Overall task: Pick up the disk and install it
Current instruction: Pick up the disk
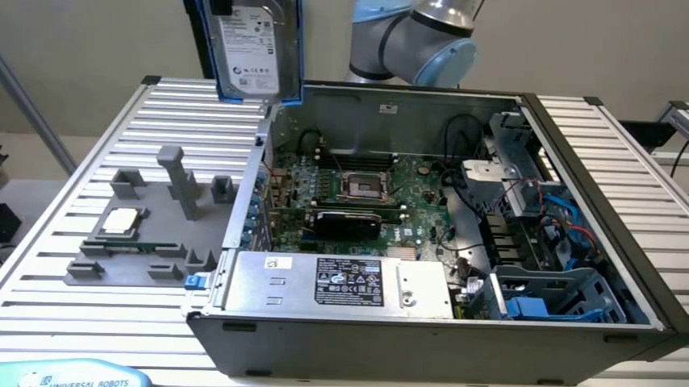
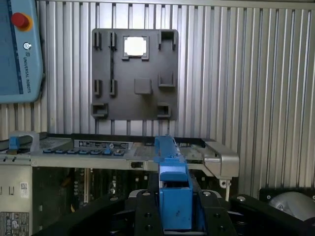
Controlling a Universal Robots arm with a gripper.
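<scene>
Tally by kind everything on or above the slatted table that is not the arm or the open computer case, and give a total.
disk: 1
square silver chip: 1
grey holder plate: 1
teach pendant: 1
memory module: 1
Total: 5

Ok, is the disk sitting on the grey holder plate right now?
No, the disk hangs upright in the air over a corner of the computer case, clear of the grey holder plate.
</scene>
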